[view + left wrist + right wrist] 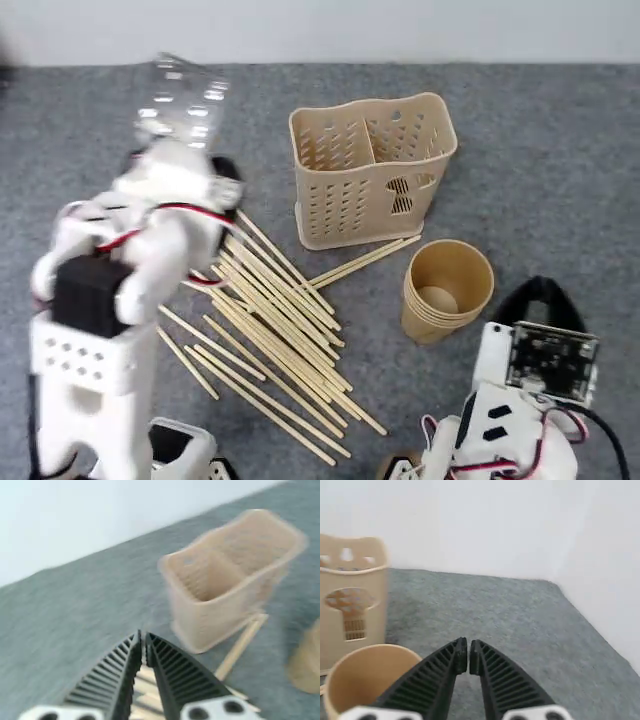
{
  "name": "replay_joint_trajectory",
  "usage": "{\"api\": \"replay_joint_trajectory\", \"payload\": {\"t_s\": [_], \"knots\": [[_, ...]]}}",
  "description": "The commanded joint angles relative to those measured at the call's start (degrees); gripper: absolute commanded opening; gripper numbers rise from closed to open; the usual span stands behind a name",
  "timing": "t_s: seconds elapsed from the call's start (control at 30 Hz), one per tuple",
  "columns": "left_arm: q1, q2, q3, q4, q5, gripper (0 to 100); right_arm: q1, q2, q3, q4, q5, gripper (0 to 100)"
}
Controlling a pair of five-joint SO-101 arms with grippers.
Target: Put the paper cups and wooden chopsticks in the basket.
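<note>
So, the wooden chopsticks (pixel 275 320) lie in a loose heap on the grey carpet (pixel 540 180), in front of the basket (pixel 330 200). Most of them run slantwise, from up by my left arm (pixel 150 250) down toward the near right. A couple lie the other way, pointing along the basket's front foot toward the paper cups (pixel 428 322).

The cups are stacked upright, mouths up, just beside the basket's front right corner. The basket stands upright too.

My left gripper (pixel 144 642) is pinched closed, tips meeting with nothing between them, above the heap. It doesn't touch any sticks. My right gripper (pixel 468 652) is also closed and empty, to the right of the cups.

From above, my left arm covers the far ends of several chopsticks. From my right wrist, the basket is cut off at the edge.
</note>
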Motion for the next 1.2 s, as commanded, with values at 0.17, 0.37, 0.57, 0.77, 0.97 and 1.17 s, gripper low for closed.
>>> {"api": "replay_joint_trajectory", "payload": {"t_s": [0.17, 0.37, 0.57, 0.77, 0.97, 1.17], "knots": [[-14.59, -8.35, 2.95, 4.04, -4.66, 1, -10.24, 21.32, -1.41, -2.15, 3.08, 0.9], [-21.19, -17.67, 17.19, 0.62, -4.84, 1, -12.88, 27.38, -6.15, 0.57, 5.19, 1.0], [-23.82, -27.43, 33.8, -7.38, -4.84, 1, -19.12, 28.62, -14.15, 9.45, 5.27, 3.9], [-23.82, -34.29, 44.35, -10.99, -4.84, 1, -26.59, 39.52, -22.24, 16.92, 5.1, 6.8], [-23.91, -38.86, 50.07, -11.6, -4.84, 1, -29.76, 52.7, -32.09, 21.93, 5.19, 6.9], [-23.91, -42.55, 54.99, -11.6, -4.84, 1, -31.25, 65.8, -38.86, 24.75, 4.84, 9.7]]}}
